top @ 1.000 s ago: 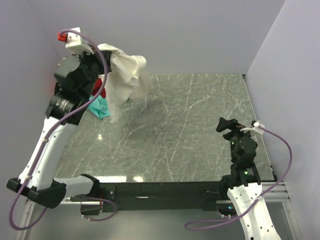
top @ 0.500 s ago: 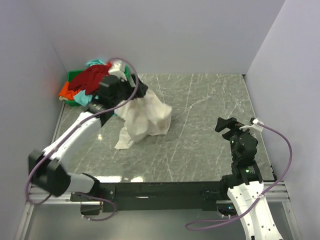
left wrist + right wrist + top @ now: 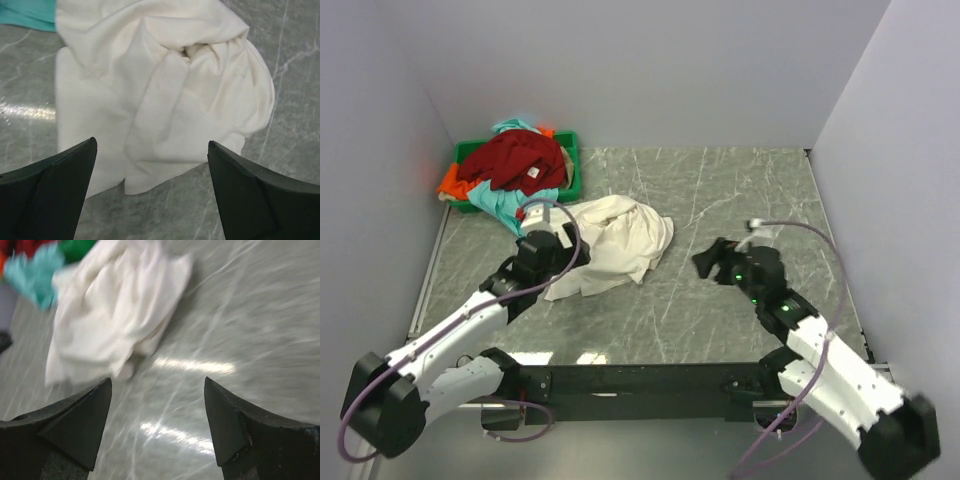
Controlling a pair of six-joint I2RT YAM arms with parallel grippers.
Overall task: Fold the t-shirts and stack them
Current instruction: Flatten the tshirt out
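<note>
Released since the earlier view, the cream shirt (image 3: 610,245) now lies crumpled on the table (image 3: 740,190), left of centre, just near of the bin (image 3: 571,150) holding the other shirts (image 3: 515,160). Left gripper (image 3: 151,150) hangs over its near-left edge, jaws apart, empty. Right gripper (image 3: 705,263) has swung in from the right, likewise spread and empty. Risk: a pinch on bunched layers would drag the heap instead of spreading it.

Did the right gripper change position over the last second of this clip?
Yes. In the top view the right gripper has swung left, away from the table's right edge and toward the cream-white t-shirt lying on the marble.
</note>
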